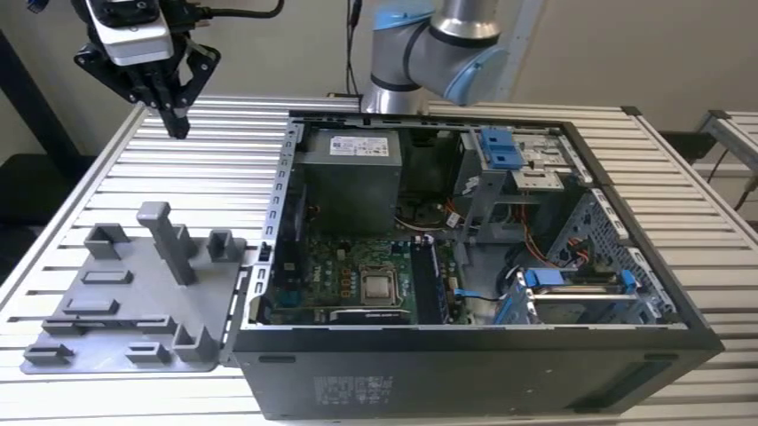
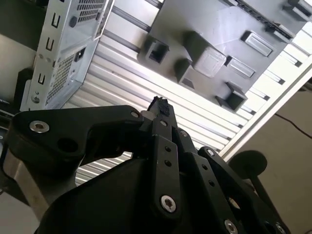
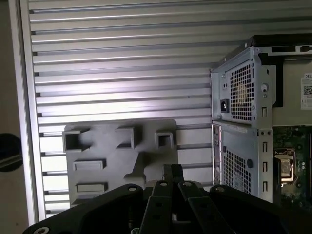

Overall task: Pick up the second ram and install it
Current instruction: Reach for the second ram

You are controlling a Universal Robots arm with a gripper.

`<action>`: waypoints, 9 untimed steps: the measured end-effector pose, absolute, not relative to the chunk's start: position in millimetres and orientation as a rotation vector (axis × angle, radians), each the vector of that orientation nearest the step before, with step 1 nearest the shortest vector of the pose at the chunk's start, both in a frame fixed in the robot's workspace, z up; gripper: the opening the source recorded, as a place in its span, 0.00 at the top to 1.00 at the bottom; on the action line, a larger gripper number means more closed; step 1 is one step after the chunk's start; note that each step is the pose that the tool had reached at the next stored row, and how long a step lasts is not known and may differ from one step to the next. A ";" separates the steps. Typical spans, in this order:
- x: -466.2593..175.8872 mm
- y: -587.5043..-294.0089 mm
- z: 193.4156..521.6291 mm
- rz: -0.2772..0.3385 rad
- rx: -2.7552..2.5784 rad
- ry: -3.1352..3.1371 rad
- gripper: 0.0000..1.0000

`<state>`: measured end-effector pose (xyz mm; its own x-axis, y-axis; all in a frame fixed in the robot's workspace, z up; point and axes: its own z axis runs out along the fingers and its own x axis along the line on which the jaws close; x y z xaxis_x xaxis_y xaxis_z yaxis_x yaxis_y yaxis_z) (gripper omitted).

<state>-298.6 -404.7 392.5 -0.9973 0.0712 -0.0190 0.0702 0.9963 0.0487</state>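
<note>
- High at the exterior view's left, over the slatted metal bench: the black gripper. Points straight down, well clear of the surface beneath.
- Jaws clenched, tip against tip, tapering to one narrow point in the exterior view. Same in the second wrist view, with the fingertips pressed together, and in the first wrist view, with the fingertips side by side and only a hairline seam between.
- Behind the bench, near the middle of the exterior view: the arm, with silver tubes and pale blue joint caps.
- Flat on the bench, nearer the camera than the gripper: a grey holder plate with shallow pockets, short blocks and one tall upright post. Sits just beside the side wall of the computer case. Also in both wrist views, beyond the fingertips, with square pockets showing.
- At the centre and the exterior view's right: the computer case, dark, lying on its side with the open side up.
- Inside the case: a grey power supply toward the back, a square silver processor on the board, and blue drive brackets on the exterior view's right.
- Second ram: cannot tell where. Narrow dark memory slots just beside the processor, too dim to tell a stick from a slot.
</note>
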 end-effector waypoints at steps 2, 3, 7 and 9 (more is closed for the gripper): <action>-303.4 -405.0 392.4 0.075 0.110 3.118 0.89; -305.7 -405.1 392.5 0.075 0.110 3.118 0.89; -313.9 -405.7 392.4 0.075 0.110 3.118 0.89; -317.9 -406.0 392.4 0.075 0.110 3.118 0.89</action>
<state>-317.9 -406.0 392.4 -0.9973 0.0712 -0.0190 0.0702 0.9963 0.0488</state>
